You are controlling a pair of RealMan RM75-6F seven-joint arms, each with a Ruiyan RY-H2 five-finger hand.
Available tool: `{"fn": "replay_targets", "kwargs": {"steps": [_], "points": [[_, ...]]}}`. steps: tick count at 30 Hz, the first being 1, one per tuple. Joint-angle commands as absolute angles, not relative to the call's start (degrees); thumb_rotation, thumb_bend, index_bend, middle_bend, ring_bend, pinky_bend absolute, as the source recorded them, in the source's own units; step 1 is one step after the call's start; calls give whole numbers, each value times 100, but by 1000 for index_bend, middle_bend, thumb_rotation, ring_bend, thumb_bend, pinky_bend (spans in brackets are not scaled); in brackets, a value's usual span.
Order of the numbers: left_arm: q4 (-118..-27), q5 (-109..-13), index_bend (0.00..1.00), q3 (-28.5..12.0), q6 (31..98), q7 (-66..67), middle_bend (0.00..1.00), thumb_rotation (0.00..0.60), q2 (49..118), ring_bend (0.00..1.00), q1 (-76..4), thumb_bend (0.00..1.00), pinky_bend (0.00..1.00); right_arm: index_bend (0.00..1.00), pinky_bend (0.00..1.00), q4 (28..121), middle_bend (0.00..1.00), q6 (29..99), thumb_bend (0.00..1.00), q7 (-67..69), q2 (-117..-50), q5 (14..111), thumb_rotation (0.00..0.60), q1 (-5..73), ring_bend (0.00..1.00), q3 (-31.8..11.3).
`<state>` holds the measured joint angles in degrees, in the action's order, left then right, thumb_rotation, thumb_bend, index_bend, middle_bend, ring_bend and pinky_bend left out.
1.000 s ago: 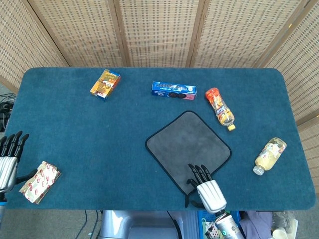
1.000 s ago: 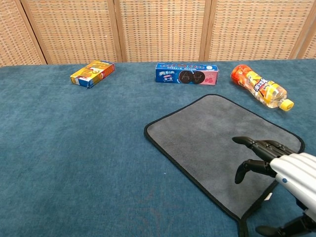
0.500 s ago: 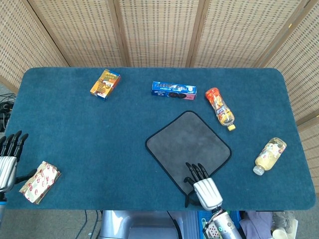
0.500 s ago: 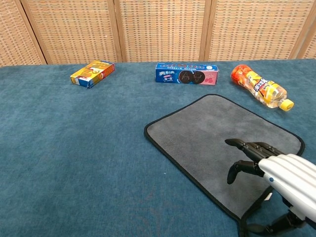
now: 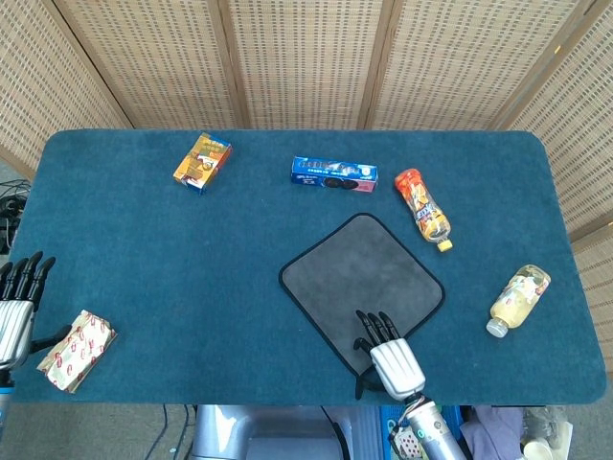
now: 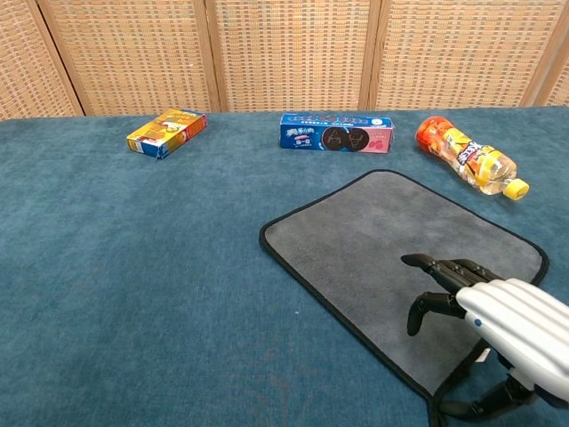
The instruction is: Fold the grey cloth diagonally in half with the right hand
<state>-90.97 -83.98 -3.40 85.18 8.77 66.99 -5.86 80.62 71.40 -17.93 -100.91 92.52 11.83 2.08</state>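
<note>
- Head view: the grey cloth [image 5: 362, 279] lies flat as a diamond on the blue bench [image 5: 134, 259], right of centre, its corners pointing far, near, left and right.
- The right hand [image 5: 388, 351] sits over the cloth's near corner, fingers stretched forward and apart, with nothing plainly pinched; whether the fingertips touch the fabric I cannot tell.
- The left hand [image 5: 17, 305] rests at the near-left edge, fingers apart and empty, just beside a red-patterned packet [image 5: 77, 351].
- Along the far side lie an orange box [image 5: 201, 161], a blue biscuit pack [image 5: 333, 173] and an orange bottle [image 5: 422, 208]; a pale bottle [image 5: 519, 299] lies near the right edge.
- Chest view: the right hand [image 6: 498, 320] hovers low over the cloth's [image 6: 391, 249] near-right part, the thumb curled below the near hem.
- The cloth looks thin, soft and light, with a stitched black border; it should drape and fold easily but may drag or bunch. The near corner under the hand seems the place to pinch, to carry toward the far corner.
- Against the frame a second ago, the right hand has slid slightly left and lower; the cloth has not moved.
</note>
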Motion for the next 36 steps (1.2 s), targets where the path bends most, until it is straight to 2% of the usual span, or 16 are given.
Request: {"fn": "replay_targets", "kwargs": {"steps": [1,12,20,36], "points": [[-9095,-8400,0,-337,8514,881,0,600,6701,0,-589,166,0,382,0,8028,8,7113,69,-1783,-10104,9219,600,1208,0,198],[-9092,-8397,0,-333,8504,901,0,600,6714,0,-594,166,0,421,0,7911,38,7175,78,-1722,-10190,9213,600,1301,0,132],[-9084,-8410,0,-326,8493,886,0,600,6714,0,-602,166,0,447,0,7847,60,7266,190,-1684,-10225,9217,600,1317,0,119],[-9084,-8434,0,-309,8476,885,0,600,6720,0,-615,166,0,490,0,7853,84,7293,304,-1653,-10204,9119,600,1357,0,118]]}}
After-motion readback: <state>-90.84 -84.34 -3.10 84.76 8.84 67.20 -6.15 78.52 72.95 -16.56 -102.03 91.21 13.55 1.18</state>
